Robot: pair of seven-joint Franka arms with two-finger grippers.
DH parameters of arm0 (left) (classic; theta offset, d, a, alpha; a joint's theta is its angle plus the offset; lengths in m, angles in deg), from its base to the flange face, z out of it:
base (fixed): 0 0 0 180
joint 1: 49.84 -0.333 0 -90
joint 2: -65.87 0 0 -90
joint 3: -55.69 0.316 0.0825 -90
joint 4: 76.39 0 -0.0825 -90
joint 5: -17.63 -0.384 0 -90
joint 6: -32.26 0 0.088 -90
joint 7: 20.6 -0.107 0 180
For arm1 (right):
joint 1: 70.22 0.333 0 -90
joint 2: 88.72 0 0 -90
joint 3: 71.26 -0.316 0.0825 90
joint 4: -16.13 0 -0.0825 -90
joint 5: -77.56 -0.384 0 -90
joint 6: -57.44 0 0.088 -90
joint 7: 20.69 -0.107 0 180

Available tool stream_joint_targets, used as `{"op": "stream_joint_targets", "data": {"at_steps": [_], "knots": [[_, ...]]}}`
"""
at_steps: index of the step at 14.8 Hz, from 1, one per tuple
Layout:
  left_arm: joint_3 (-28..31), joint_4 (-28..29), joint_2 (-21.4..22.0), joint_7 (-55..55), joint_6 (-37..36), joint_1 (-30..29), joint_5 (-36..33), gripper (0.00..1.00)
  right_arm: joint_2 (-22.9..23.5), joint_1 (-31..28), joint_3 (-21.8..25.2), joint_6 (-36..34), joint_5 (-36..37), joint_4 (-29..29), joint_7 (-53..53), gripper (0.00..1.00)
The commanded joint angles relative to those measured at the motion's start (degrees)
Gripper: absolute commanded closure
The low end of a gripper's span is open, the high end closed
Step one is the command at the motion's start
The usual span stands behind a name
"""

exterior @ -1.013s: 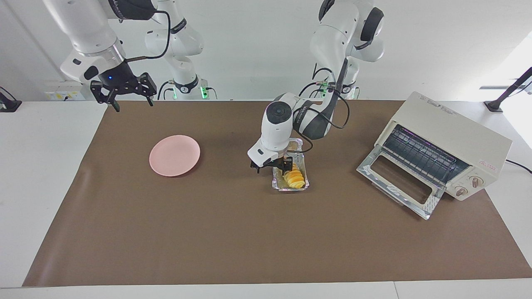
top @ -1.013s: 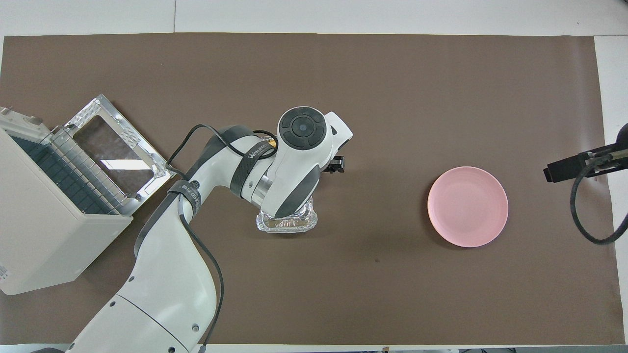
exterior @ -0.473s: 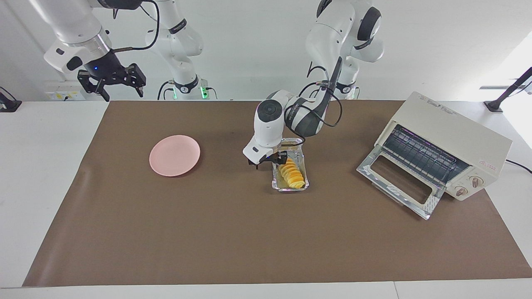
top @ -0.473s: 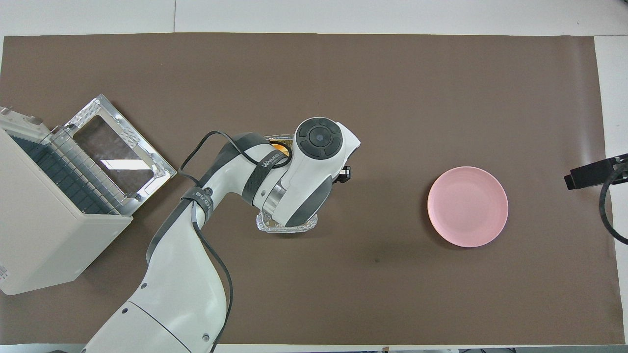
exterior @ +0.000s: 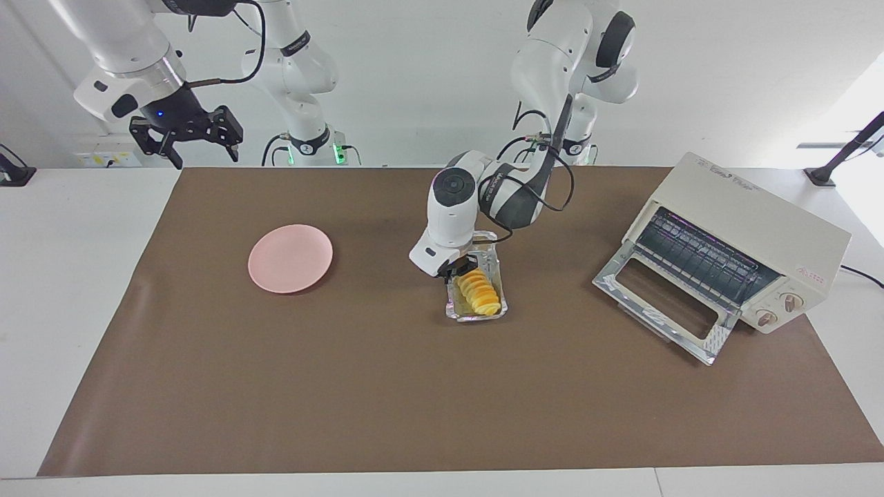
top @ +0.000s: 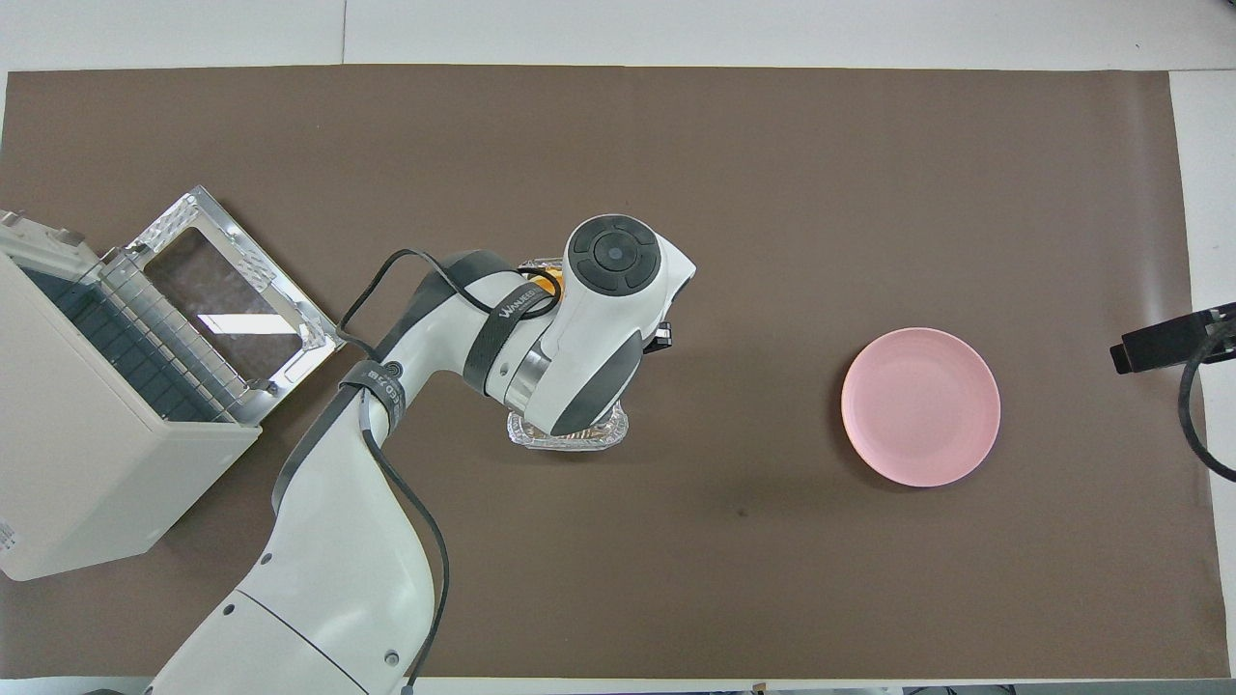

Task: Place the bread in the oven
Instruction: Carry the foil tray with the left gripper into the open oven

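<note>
The bread (exterior: 480, 293), a ridged yellow-orange loaf, lies in a crinkled foil tray (exterior: 476, 317) in the middle of the brown mat. My left gripper (exterior: 461, 270) is down at the tray's rim on the side toward the right arm's end, its fingers drawn together on the rim. In the overhead view the left wrist covers most of the tray (top: 570, 442), and only a sliver of the bread (top: 548, 283) shows. The cream oven (exterior: 746, 228) stands at the left arm's end with its glass door (exterior: 663, 304) dropped open. My right gripper (exterior: 204, 153) waits open, raised over the mat's short edge.
A round pink plate (exterior: 290, 257) lies on the mat toward the right arm's end; it also shows in the overhead view (top: 919, 405). The oven (top: 87, 463) sits angled, with its wire rack showing inside.
My left gripper stayed at the tray's side and its fingers narrowed on the rim. The tray shifted slightly. The right gripper rose and drew back, then held still.
</note>
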Motion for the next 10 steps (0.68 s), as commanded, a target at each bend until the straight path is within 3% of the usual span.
{"op": "stream_joint_targets", "data": {"at_steps": [1, 5, 8, 10], "knots": [[3.90, -4.33, 1.08, 1.38, -9.04, 0.00, 1.01, 1.00, -0.76, -1.31, -0.75, -0.32, -0.27, 0.76, -0.18, 0.00], [14.44, -9.18, 1.61, 1.20, -15.30, -0.08, 0.93, 1.00, -0.76, -0.61, -0.83, -0.59, -0.18, 0.68, 0.26, 0.00], [22.18, -9.18, 1.17, 1.47, -13.91, -0.17, 1.01, 1.00, -0.76, -0.87, -0.83, -0.59, -0.18, 0.68, 0.26, 0.00], [24.22, -9.01, 0.73, 1.47, -12.24, -3.84, 1.01, 1.00, -0.76, -0.87, -0.83, -0.68, -0.18, 0.68, 0.26, 0.00]]}}
